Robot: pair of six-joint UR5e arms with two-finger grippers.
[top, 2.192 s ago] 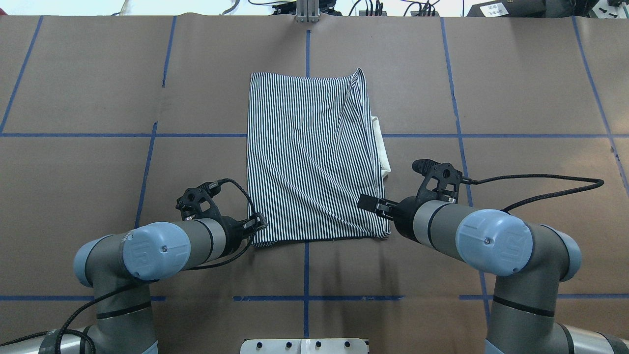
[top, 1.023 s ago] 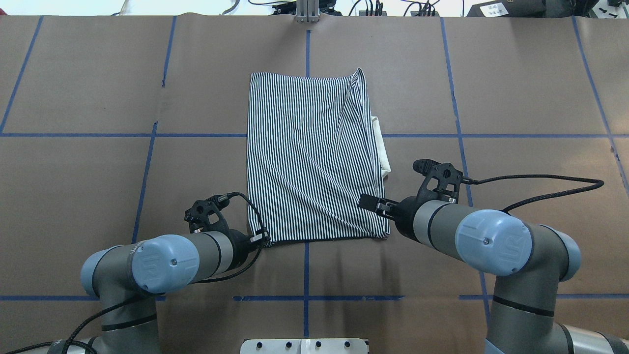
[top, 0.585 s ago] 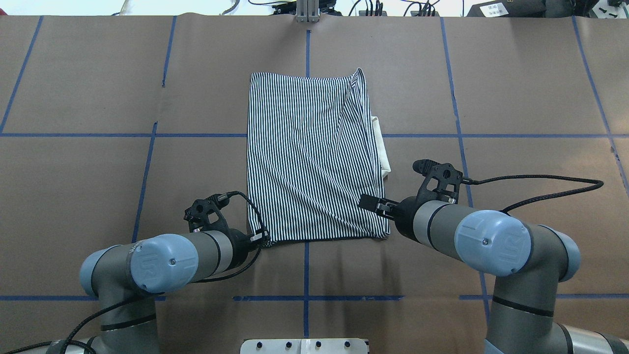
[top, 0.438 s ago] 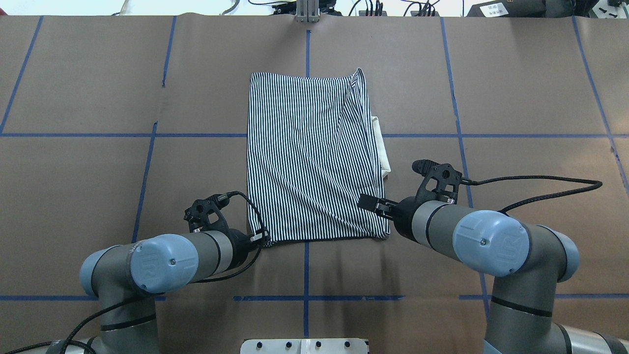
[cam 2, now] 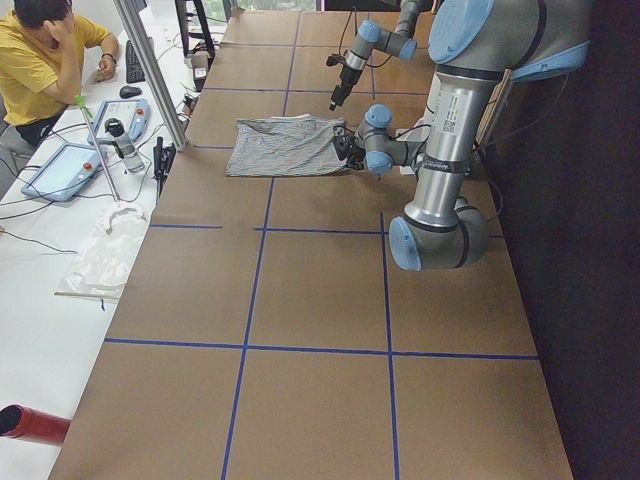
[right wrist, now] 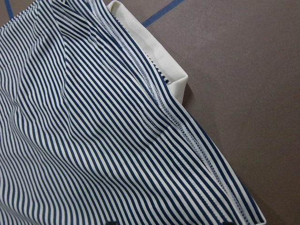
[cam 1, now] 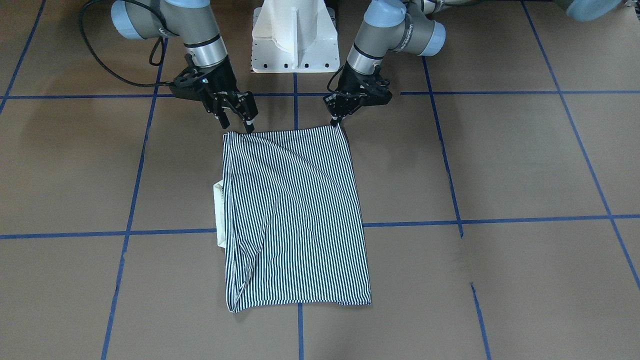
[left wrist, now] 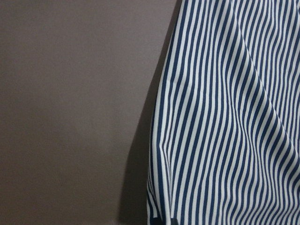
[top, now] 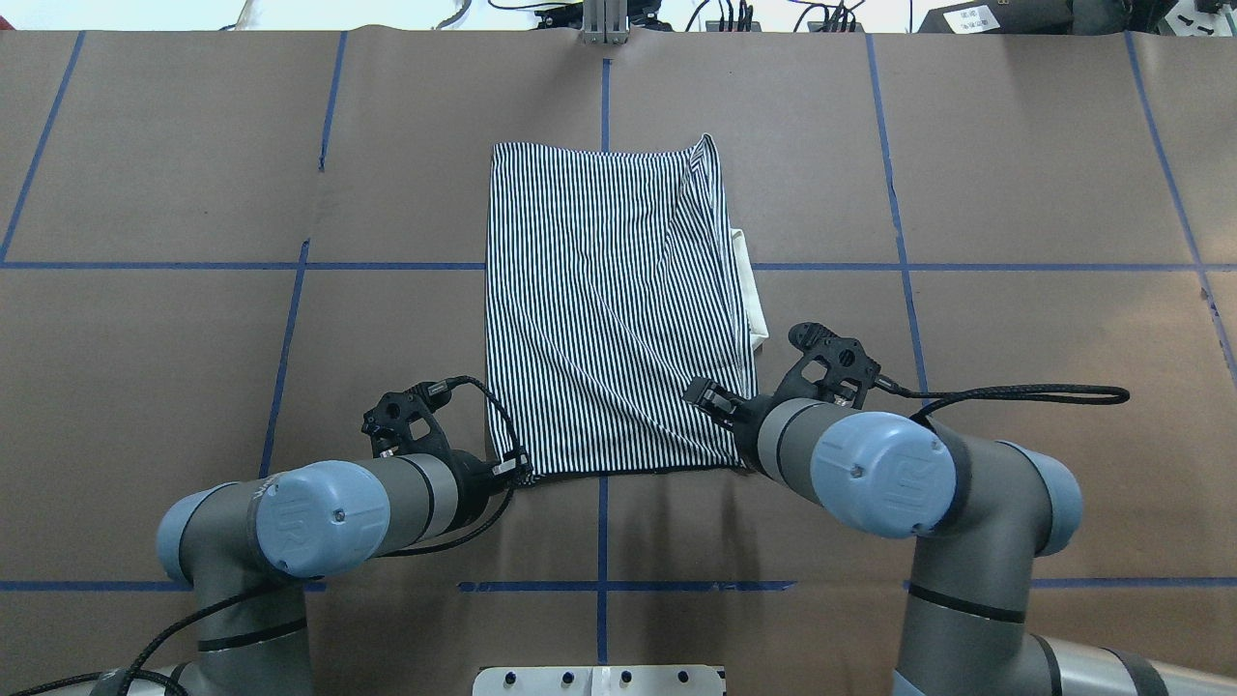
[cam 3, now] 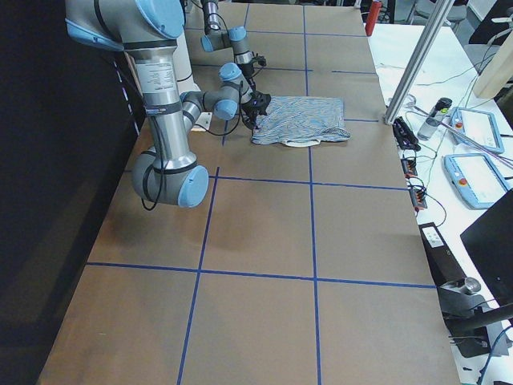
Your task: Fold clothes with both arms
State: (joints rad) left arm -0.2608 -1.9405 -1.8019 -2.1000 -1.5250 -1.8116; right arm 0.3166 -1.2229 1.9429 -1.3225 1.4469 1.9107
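The striped shirt (top: 609, 309) lies folded into a flat rectangle on the brown table, with its cream collar (top: 752, 290) poking out along its right edge. My left gripper (top: 519, 472) is at the shirt's near left corner. In the front-facing view the left gripper (cam 1: 336, 120) has its fingers pinched together on that corner of the shirt (cam 1: 295, 215). My right gripper (cam 1: 236, 122) is open and sits just above the near right corner. The left wrist view shows the shirt's edge (left wrist: 225, 117) slightly raised. The right wrist view shows the stripes and the collar (right wrist: 150, 47).
Blue tape lines divide the brown table. The white pedestal base (cam 1: 295, 35) stands between the arms. The right arm's black cable (top: 1015, 394) loops out over the table. A seated person (cam 2: 40, 60) is at a side bench with tablets beyond the far edge.
The left gripper came down to the shirt's near left corner, closed there and has stayed still since. In the last moment the right arm swung left, carrying its open gripper further over the near right corner.
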